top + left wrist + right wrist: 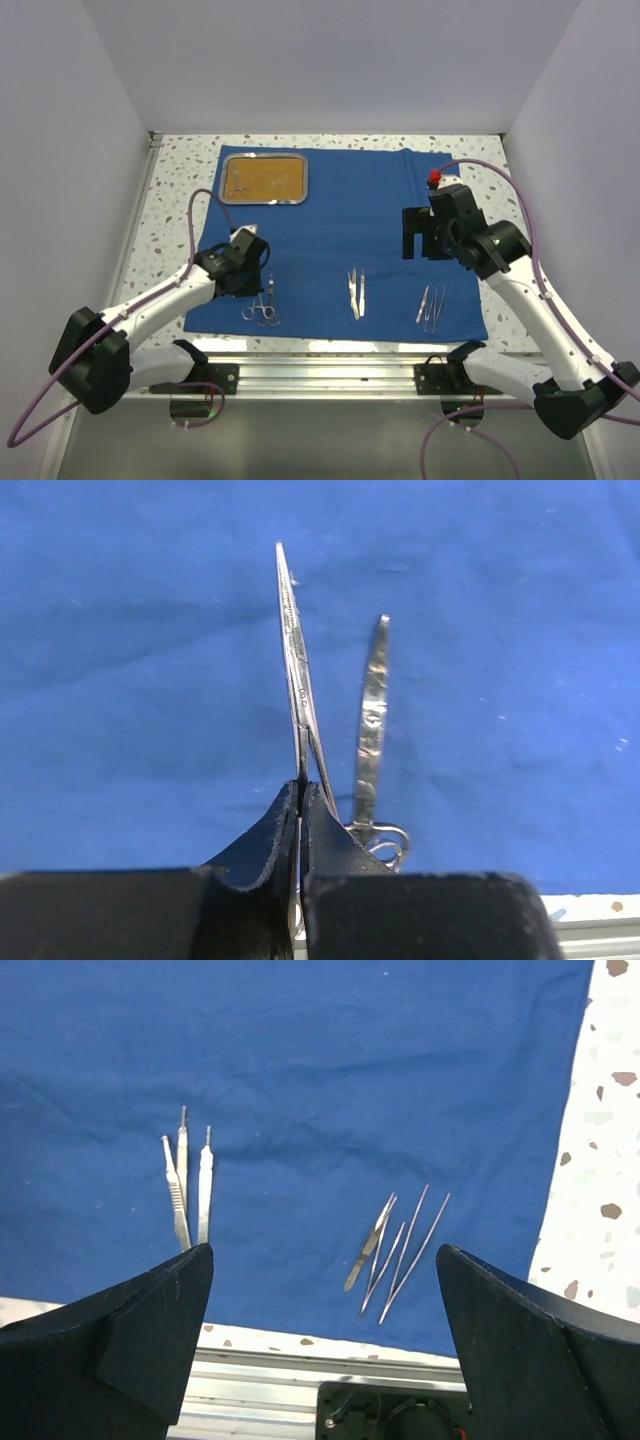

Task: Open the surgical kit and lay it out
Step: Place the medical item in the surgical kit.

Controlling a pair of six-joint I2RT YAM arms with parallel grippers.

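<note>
Left tool [302,805] is nearest the lens, fingers pinched tight on a slim steel instrument [292,650]. It's seen edge-on, tip pointing away over the blue cloth wrap [130,630]. Can't tell if the tip touches the cloth. The ring-handled forceps [372,720] lie just beside it, near the cloth's near-left corner.

Handling guess: the pieces are light, rigid and polished, so slippery in the pads and prone to pivot. Grab mid-shank or at the rings, not the fine tips. The cloth is soft and will bunch if dragged.

Left arm reaches forward, wrist pitched down low over the cloth. Right tool [322,1260] hovers wide open and empty above the scalpels [185,1185] and tweezers [400,1250], elbow bent. The steel tray [280,180] sits on the cloth's far-left corner. The cloth is spread flat on the desk [175,190].
</note>
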